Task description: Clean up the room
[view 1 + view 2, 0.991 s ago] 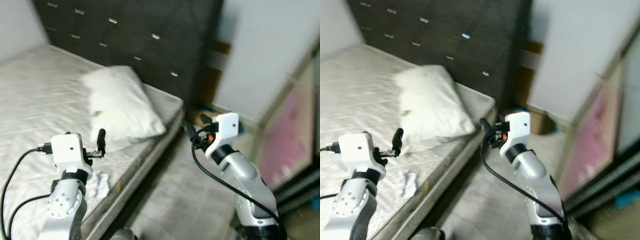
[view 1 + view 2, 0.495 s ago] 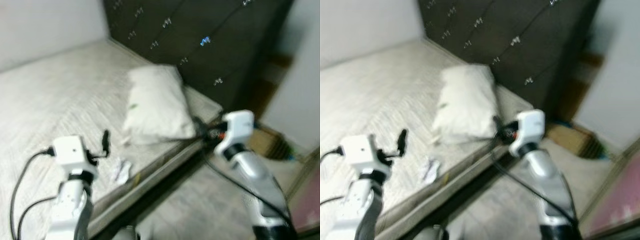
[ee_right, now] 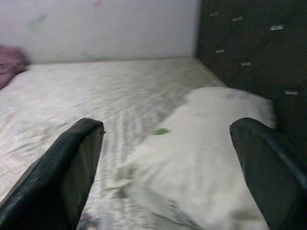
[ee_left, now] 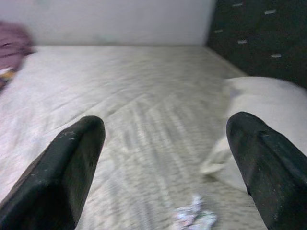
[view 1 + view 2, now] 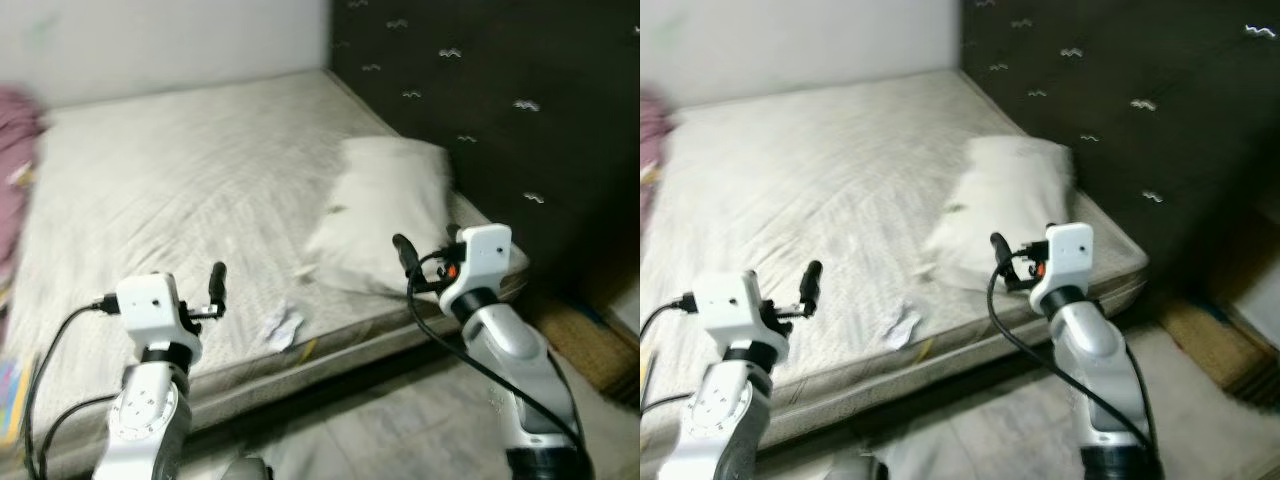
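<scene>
Both arms are raised over the bed (image 5: pixel 180 190), left gripper (image 4: pixel 165 158) and right gripper (image 3: pixel 168 163) spread apart, empty; the camera has swung left, pillow (image 5: pixel 385 215) now central.

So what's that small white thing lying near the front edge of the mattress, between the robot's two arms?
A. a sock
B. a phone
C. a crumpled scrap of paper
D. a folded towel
C. The crumpled scrap of paper lies on the mattress near its front edge, short of the pillow; it looks creased and irregular.
</scene>
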Motion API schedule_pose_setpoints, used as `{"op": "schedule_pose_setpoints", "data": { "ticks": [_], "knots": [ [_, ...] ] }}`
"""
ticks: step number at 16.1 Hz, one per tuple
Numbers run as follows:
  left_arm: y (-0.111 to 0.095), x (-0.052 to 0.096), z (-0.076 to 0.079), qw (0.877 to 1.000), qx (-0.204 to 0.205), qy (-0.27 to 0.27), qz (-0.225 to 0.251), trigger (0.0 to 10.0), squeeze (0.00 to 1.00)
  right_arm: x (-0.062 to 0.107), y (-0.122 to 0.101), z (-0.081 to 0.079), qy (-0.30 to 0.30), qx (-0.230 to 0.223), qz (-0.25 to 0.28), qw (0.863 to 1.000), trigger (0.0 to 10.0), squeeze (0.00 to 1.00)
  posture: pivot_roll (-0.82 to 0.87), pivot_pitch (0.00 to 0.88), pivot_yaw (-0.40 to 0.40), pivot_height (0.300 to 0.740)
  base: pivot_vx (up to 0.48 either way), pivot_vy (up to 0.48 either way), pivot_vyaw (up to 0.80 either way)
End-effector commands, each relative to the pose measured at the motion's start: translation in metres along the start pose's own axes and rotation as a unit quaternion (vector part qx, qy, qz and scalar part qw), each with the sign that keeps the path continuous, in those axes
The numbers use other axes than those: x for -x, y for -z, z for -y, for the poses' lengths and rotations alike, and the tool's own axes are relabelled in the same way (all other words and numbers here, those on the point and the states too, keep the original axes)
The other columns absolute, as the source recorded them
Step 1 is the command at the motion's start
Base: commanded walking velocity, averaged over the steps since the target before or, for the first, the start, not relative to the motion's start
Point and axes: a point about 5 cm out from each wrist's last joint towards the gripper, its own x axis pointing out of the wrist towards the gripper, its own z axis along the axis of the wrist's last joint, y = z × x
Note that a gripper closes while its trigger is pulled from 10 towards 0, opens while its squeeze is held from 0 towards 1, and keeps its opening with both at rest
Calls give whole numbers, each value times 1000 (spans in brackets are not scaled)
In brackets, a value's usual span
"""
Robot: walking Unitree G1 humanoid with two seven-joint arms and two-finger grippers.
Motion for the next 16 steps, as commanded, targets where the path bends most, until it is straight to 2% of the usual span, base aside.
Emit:
{"op": "schedule_pose_setpoints", "data": {
  "ticks": [1, 11, 12, 13, 16],
  "knots": [
    [-1, 0, -2, 1000, -9, -10, -1, 10000, 0, -1, -1, 0, 0, 4, 3, 1000, 10000, 1000, 46, 0, -56, 740, 0, 0, 794],
    [-7, -6, -1, 1000, -17, 8, 10, 10000, 0, -9, -3, -1, 13, 0, 14, 1000, 10000, 1000, 53, 0, -44, 740, 0, 0, 789],
    [-7, -6, -1, 1000, -16, 10, 11, 10000, 0, -9, -3, -1, 12, 2, 15, 1000, 10000, 804, 49, 0, -43, 740, 0, 0, 425],
    [-7, -4, 0, 1000, -15, 15, 12, 10000, 0, -9, -3, -1, 15, 2, 14, 1000, 10000, 0, 46, 0, -44, 740, 0, 0, 0],
    [-6, -4, 2, 1000, -14, 22, 14, 10000, 0, -10, -4, 1, 18, -2, 14, 1000, 10000, 0, 44, 0, -44, 740, 277, 0, 0]
  ]
}}
